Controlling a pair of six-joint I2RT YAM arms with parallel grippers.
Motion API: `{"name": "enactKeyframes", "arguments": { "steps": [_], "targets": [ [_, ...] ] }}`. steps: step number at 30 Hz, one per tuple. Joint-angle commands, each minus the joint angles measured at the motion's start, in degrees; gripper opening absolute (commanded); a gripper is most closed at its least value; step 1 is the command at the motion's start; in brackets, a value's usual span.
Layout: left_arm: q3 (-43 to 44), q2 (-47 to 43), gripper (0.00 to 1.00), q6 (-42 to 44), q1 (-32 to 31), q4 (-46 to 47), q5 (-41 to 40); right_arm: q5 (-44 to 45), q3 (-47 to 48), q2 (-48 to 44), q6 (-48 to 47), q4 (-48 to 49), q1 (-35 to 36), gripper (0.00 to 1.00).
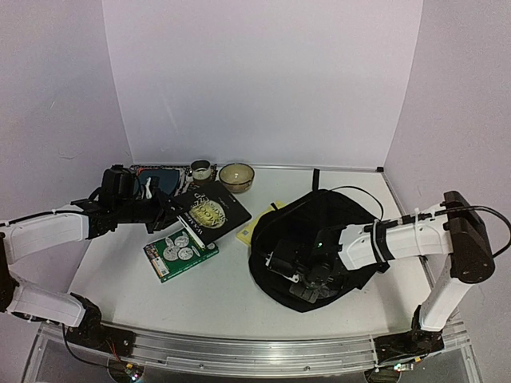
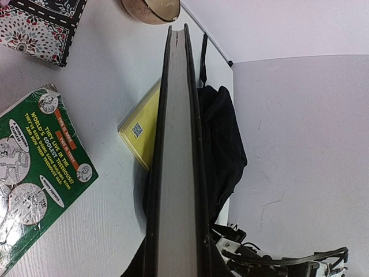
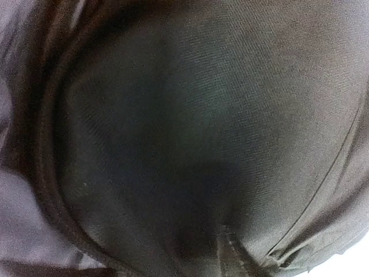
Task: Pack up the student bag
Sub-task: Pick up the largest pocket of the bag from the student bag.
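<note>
Your left jaws are clamped on a book's edge. In the top view, the left gripper (image 1: 158,209) holds the black book (image 1: 209,209) by its left side. The student bag (image 1: 335,215) lies off to its right, a soft, rounded black heap beneath the right gripper (image 1: 307,275), which is the nearer arm. From the left wrist, the hard-covered book runs edge-on straight away from you, pale smooth pages between dark boards. Its long axis points toward the bowl, past a yellow booklet (image 2: 144,130). From the right wrist, woven black fabric fills everything, so you cannot tell how those jaws stand.
</note>
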Motion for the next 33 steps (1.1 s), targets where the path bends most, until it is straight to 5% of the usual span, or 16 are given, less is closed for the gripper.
{"name": "enactKeyframes", "arguments": {
  "steps": [1, 5, 22, 33],
  "targets": [
    [5.6, -1.7, 0.00, -0.4, 0.2, 8.3, 2.8, 5.1, 2.0, -1.2, -0.2, -0.7, 0.2, 0.22],
    [6.0, -2.2, 0.00, -0.9, 0.3, 8.5, 3.2, 7.8, 3.6, -6.5, 1.4, -0.8, 0.2, 0.01],
    [7.5, -3.8, 0.00, -5.9, 0.0, 8.9, 6.7, 35.1, 11.1, -17.8, 17.5, -2.7, 0.1, 0.00],
    [8.7, -0.3, 0.00, -9.0, -8.7, 10.0, 7.5, 34.0, 10.6, -18.2, 22.3, -1.9, 0.2, 0.00]
  ]
}}
